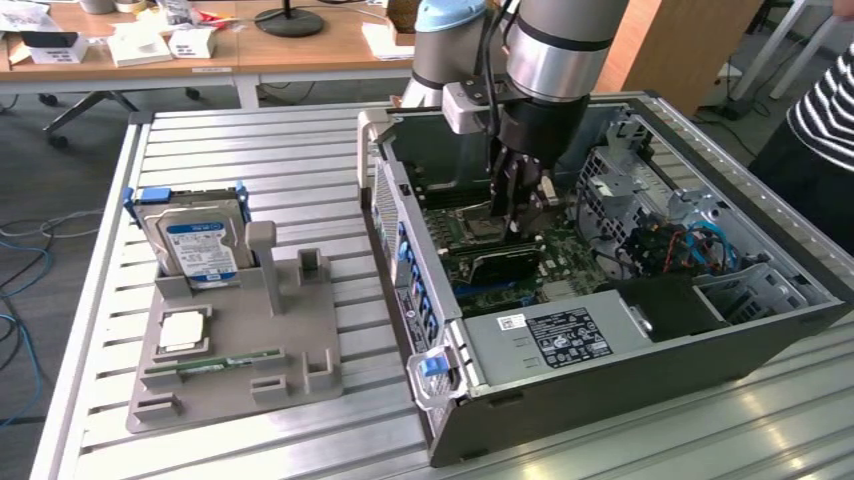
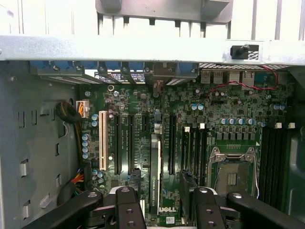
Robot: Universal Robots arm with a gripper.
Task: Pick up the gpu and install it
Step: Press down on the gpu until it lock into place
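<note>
Slatted metal table (image 1: 267, 150) carries an open computer case (image 1: 747, 350) and a grey holder (image 1: 240, 390) with a hard drive (image 1: 198, 245) and memory stick (image 1: 214, 365). The pincer (image 1: 518, 205) hangs inside the case over the motherboard (image 2: 228, 105), its fingers (image 2: 127, 205) spread wide and gripping nothing.

Between them the gpu (image 2: 155, 167) appears to stand on edge in a slot. I judge it light, stiff and fragile. It is best held by its long bare edges, clear of the components.

From the wrist its faces and bracket are hidden. Whether it is fully seated I cannot tell. From outside, the gpu is in view.
</note>
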